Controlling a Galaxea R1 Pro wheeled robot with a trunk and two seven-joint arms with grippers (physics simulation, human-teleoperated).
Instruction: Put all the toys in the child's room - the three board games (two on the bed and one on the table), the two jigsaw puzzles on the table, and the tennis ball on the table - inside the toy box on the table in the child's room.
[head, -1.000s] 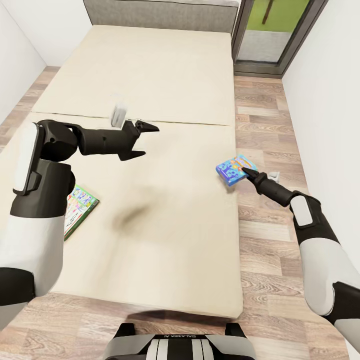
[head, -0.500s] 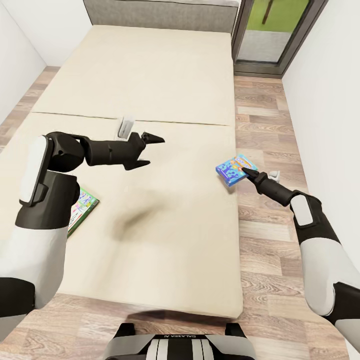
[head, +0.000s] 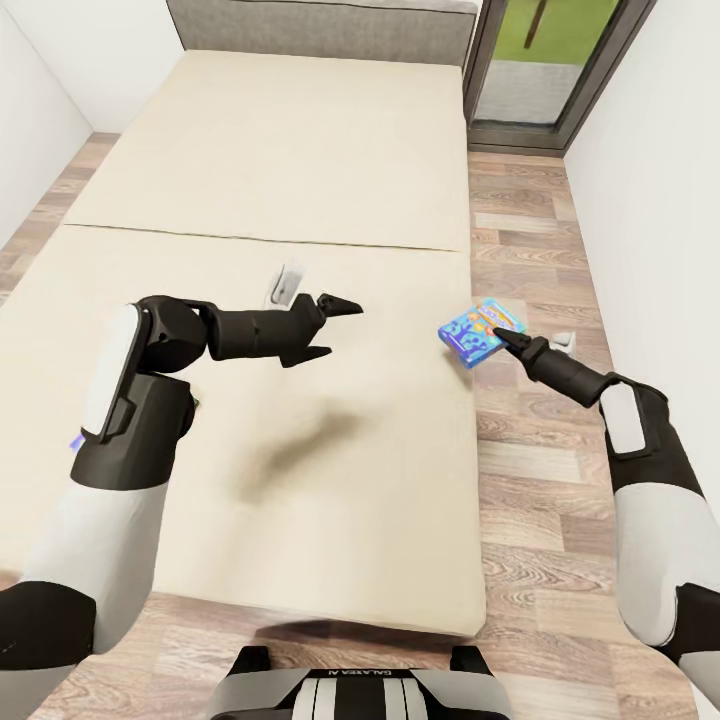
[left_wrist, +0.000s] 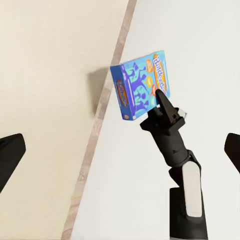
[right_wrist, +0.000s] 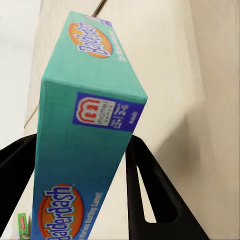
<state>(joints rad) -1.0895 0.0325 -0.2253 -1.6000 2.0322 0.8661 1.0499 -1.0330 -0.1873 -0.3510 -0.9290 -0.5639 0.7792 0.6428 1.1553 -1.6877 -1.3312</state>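
My right gripper (head: 498, 339) is shut on a small blue board game (head: 470, 330) lettered Balderdash, held in the air over the right edge of the bed (head: 300, 150). In the right wrist view the box (right_wrist: 85, 130) sits between the black fingers (right_wrist: 150, 195). The left wrist view looks across at the same box (left_wrist: 140, 85) and the right gripper (left_wrist: 161, 100). My left gripper (head: 345, 328) hangs open and empty over the middle of the bed. A small green box (right_wrist: 22, 223) lies far off on the mattress.
Wood-plank floor (head: 530, 250) runs along the bed's right side, bounded by a white wall (head: 660, 150). A dark-framed glass door (head: 550, 60) stands at the far right, and a grey headboard (head: 320, 25) closes the far end of the bed.
My left arm has swung right and back toward me over the bed, now covering the green-edged game that lay at the left. The right gripper with the blue box has shifted slightly right and up.
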